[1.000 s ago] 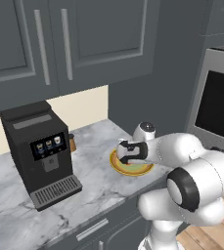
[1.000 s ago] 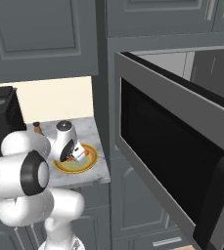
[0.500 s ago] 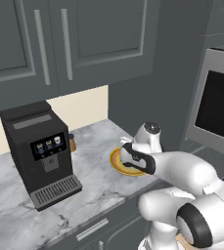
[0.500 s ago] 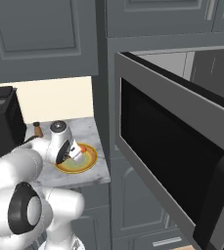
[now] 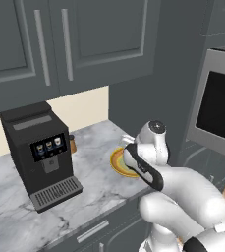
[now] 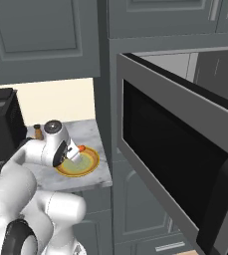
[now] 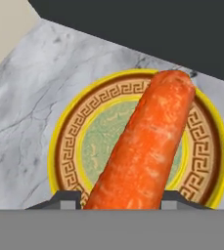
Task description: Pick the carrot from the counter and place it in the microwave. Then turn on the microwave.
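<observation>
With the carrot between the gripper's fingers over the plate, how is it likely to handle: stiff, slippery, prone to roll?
The carrot looks like a thick, straight stick, so it is probably stiff and won't sag. Its rounded form and smooth skin suggest it might pivot or slip between the gripper fingers. If dropped on the plate, it would likely roll, perhaps onto the counter.

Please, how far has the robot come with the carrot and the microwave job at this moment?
Done: the pincer grips the carrot, held above the plate on the counter. In hand: carrying it. Left: place it inside the microwave, whose door stands open, then close it and switch it on.
</observation>
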